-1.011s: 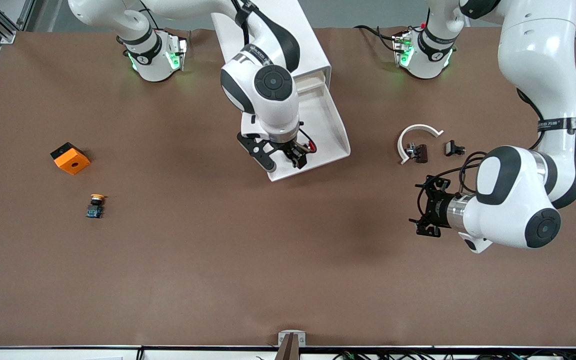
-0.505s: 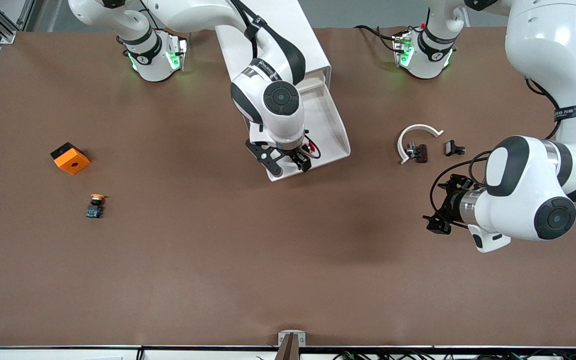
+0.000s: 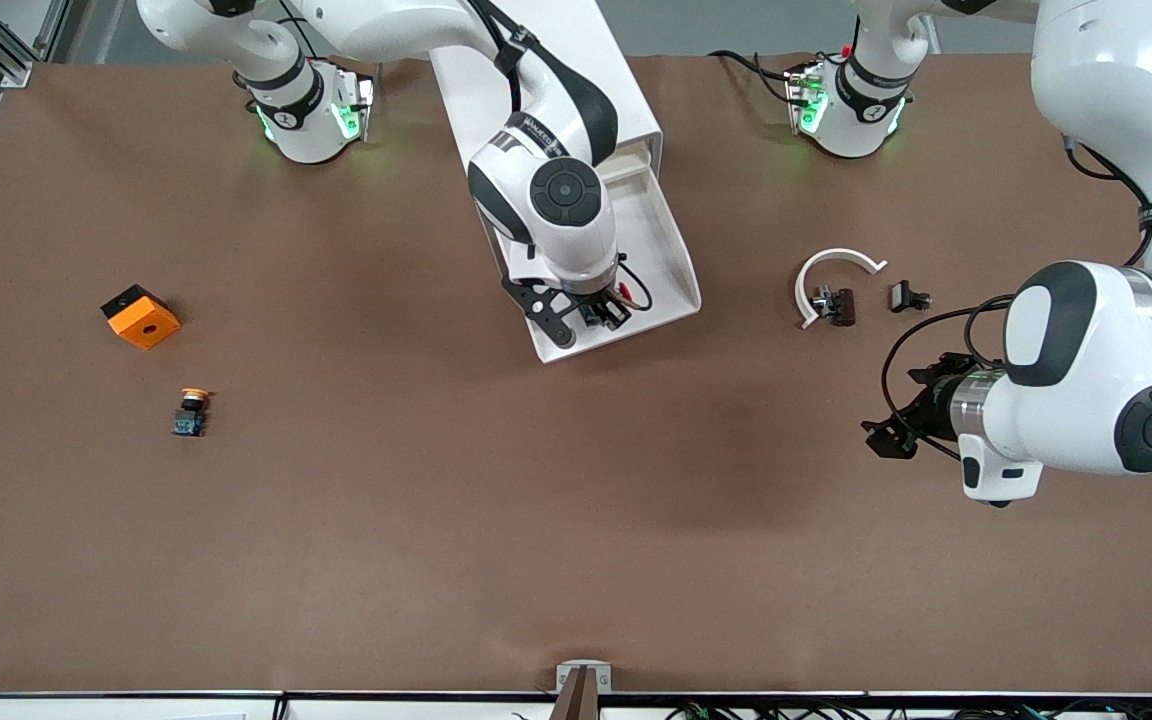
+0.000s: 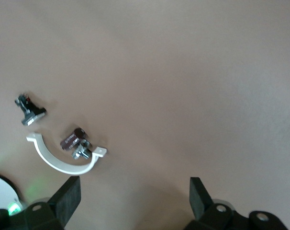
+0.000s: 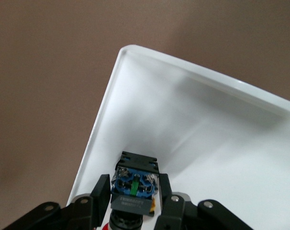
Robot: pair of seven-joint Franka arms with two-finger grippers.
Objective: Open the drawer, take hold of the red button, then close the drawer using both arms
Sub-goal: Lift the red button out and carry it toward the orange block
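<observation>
The right gripper [image 3: 604, 312] reaches into the pulled-out drawer [image 3: 671, 262], its fingers [image 5: 101, 190] pinching what looks like the button [image 5: 134, 184] by its blue base. At about three o'clock from the drawer, the left gripper [image 3: 888, 436] hovers spread wide over bare table [image 3: 496, 520].

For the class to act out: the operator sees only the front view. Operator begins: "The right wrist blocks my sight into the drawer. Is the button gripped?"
Observer: Yes. The right wrist view shows the right gripper with its fingers pressed on both sides of the button.
Operator: Where in the drawer?
Observer: Close beside one side wall of the drawer.
Operator: And the left gripper?
Observer: The left gripper is open over bare table, holding nothing.
</observation>
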